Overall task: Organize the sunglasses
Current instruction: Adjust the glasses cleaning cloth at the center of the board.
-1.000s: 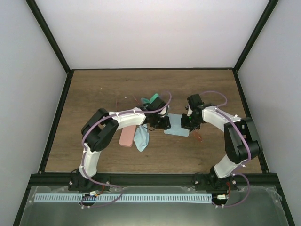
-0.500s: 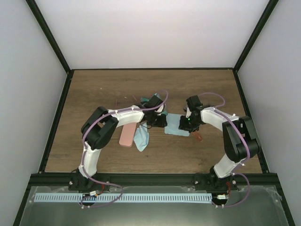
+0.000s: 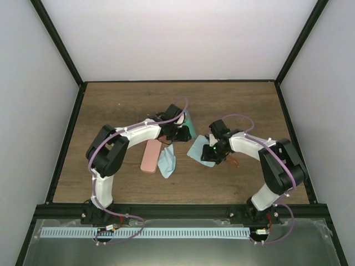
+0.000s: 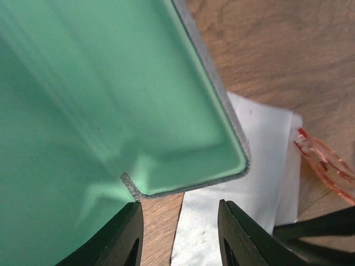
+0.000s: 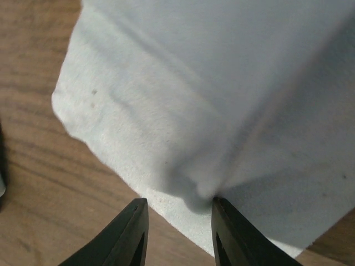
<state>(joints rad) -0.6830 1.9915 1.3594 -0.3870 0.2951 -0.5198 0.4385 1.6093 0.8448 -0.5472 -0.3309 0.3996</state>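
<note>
Both grippers open at the case and the cloth

The left gripper (image 4: 178, 210) hovers with jaws apart at the near corner of an open mint-green case with a grey rim (image 4: 111, 100), nothing between its fingers. The right gripper (image 5: 178, 204) has its jaws apart over the edge of a flat pale blue cloth (image 5: 222, 83), 1 finger touching a pucker in the fabric. 1 pair of reddish wire-framed sunglasses (image 3: 234, 161) lies on the brown wooden table (image 3: 111, 111), just right of that cloth. A pink oblong case (image 3: 149, 157) and a crumpled second blue cloth (image 3: 166, 162) lie left of centre
</note>
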